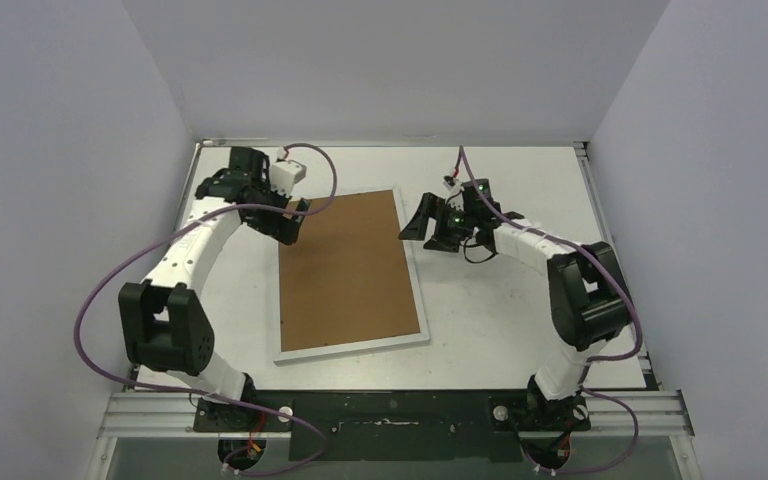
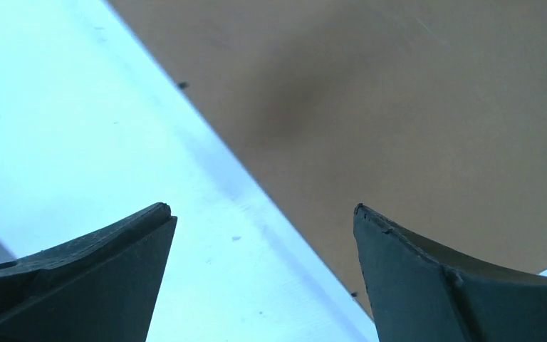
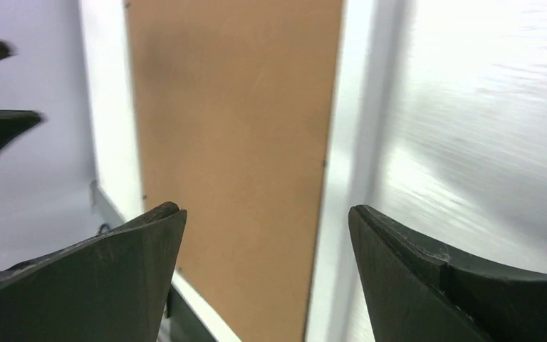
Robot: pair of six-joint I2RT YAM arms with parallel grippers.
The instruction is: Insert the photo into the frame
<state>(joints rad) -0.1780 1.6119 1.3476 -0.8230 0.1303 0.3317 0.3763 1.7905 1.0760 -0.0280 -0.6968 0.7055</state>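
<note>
Shows frame [image 1: 345, 270] lying brown back up on table [image 1: 500, 320], left gripper [image 2: 262, 210] and right gripper [image 3: 267, 208] flanking its far end, both spread wide, empty.

Overhead, the light was soft and even and the picture sharp, with only faint shadows beneath the arms. Seen from the left claw [image 2: 262, 207], the table [image 2: 92, 121] to its left was washed pale blue and overexposed, and a soft dark shadow lay on the frame [image 2: 413, 107] ahead of its tips. Seen from the right claw [image 3: 265, 208], glare whitened the table to its right, streaked with blur. The left claw's fingers [image 3: 0, 125], far to its left, were smeared.
</note>
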